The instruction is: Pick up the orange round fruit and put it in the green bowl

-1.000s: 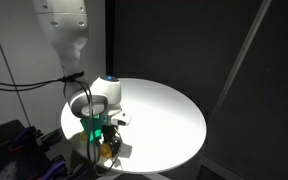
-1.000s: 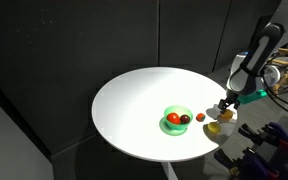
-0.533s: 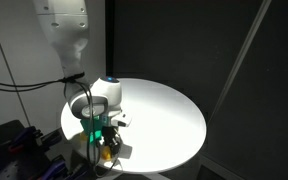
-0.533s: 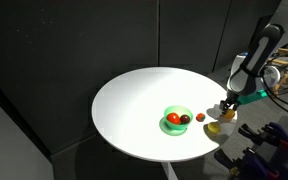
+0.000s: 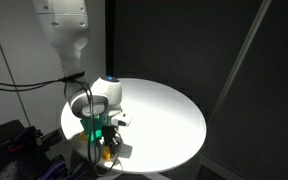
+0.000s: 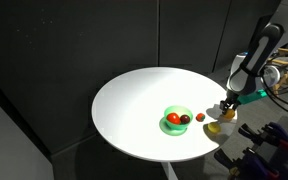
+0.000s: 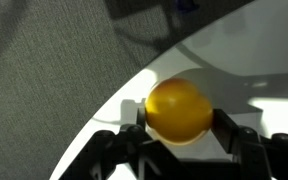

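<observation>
The orange round fruit (image 7: 178,108) fills the middle of the wrist view, pinched between my two dark fingers (image 7: 225,126). My gripper (image 7: 180,116) is shut on it, just above the white table's rim. In an exterior view the gripper (image 6: 227,108) stands at the table's right edge with the fruit (image 6: 227,114) at its tips. The green bowl (image 6: 176,119) sits further left near the table's middle, with red pieces inside. From the opposite side the gripper (image 5: 106,142) points down at the near rim, and the bowl does not show there.
A paler yellow fruit (image 6: 215,128) lies just in front of the gripper. A small red piece (image 6: 201,117) rests between it and the bowl. The round white table (image 6: 134,95) has dark floor and curtains around it. Cables and gear (image 6: 269,140) crowd the robot's side.
</observation>
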